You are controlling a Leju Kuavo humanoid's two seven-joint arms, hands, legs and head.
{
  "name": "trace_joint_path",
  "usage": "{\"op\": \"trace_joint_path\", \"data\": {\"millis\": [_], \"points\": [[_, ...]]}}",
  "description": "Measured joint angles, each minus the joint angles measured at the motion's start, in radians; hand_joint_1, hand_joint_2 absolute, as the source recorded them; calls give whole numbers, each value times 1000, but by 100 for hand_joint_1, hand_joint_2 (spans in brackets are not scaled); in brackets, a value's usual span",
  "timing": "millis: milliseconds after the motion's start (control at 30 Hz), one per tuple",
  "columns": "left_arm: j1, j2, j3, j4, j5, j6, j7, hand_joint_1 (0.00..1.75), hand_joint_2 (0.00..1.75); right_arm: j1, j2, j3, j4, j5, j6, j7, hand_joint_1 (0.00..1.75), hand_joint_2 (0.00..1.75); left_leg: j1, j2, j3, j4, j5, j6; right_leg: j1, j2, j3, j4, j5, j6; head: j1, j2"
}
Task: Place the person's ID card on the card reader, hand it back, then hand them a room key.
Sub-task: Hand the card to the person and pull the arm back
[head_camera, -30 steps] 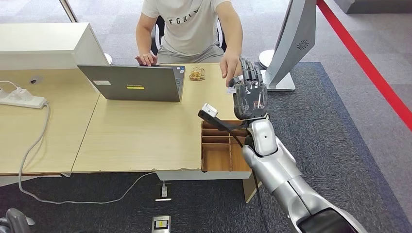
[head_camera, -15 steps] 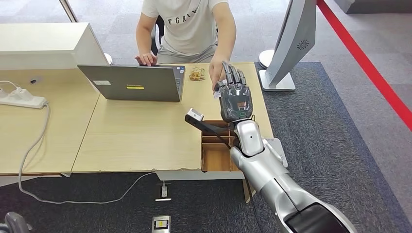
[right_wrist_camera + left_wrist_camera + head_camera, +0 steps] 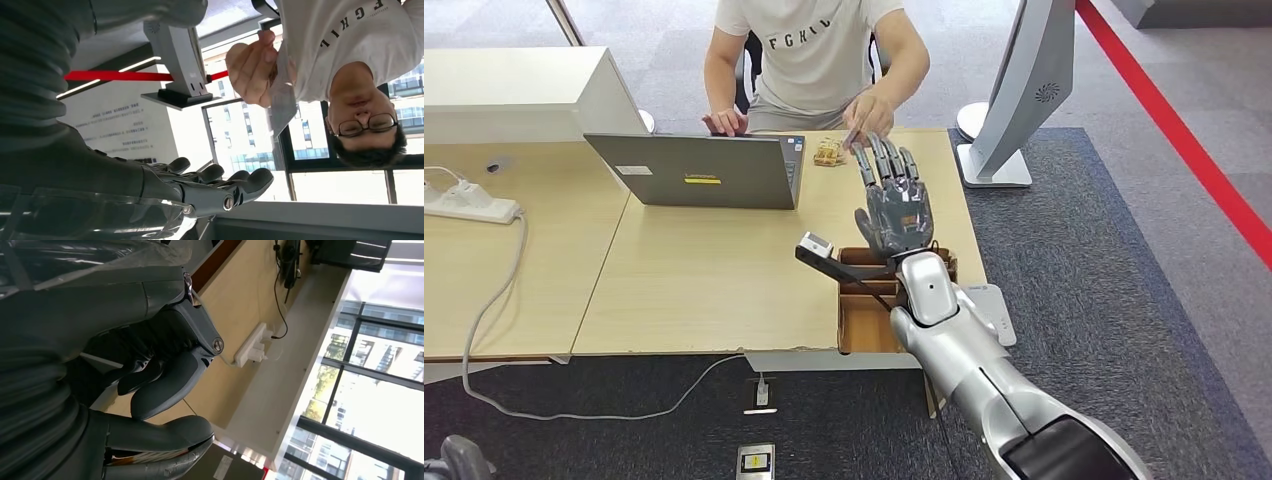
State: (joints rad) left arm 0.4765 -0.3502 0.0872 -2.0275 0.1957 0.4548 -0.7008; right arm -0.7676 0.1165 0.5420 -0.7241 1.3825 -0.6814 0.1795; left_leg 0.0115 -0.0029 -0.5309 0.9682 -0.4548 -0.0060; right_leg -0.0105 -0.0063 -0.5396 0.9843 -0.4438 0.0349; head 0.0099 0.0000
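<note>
Fingers [image 3: 886,165] of the right hand [image 3: 894,208] are spread straight and hold nothing, raised over the desk [image 3: 714,270], pointing toward twelve o'clock. At twelve o'clock the person's hand [image 3: 869,108] holds the ID card [image 3: 281,95]. At six o'clock of the hand sits a wooden divided tray [image 3: 871,320], its contents not discernible. Left hand [image 3: 150,385] fingers are seen loosely curled, nothing held.

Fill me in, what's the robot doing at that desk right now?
The right hand is stretched out flat over the desk toward the seated person, fingers spread, holding nothing. The person's hand is just beyond its fingertips and, in the right wrist view, pinches a card. The left hand hangs off to the side, fingers curled.
</note>
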Motion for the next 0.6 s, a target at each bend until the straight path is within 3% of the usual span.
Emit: {"op": "trace_joint_path", "data": {"millis": [133,300,400,600], "points": [[1,0,0,0,-1,12,0,175,175,18,-16,-3,-50,-1,-2,-2,0,175,0,0,0,0,0,0,0,0,0,0,0,0,0,0],[4,0,0,0,2,27,0,175,175,106,-76,-29,-241,-11,46,-16,0,175,0,0,1,0,0,0,0,1,0,-1,0,0,0,0],[7,0,1,0,3,5,0,175,175,175,-120,-49,-384,-97,133,-34,0,175,0,0,1,1,0,0,0,1,0,-2,0,0,0,0],[10,1,8,0,28,-138,0,175,175,307,-229,-92,-684,-375,379,-62,0,175,0,0,1,1,-1,1,0,1,0,-2,0,0,0,0]]}}
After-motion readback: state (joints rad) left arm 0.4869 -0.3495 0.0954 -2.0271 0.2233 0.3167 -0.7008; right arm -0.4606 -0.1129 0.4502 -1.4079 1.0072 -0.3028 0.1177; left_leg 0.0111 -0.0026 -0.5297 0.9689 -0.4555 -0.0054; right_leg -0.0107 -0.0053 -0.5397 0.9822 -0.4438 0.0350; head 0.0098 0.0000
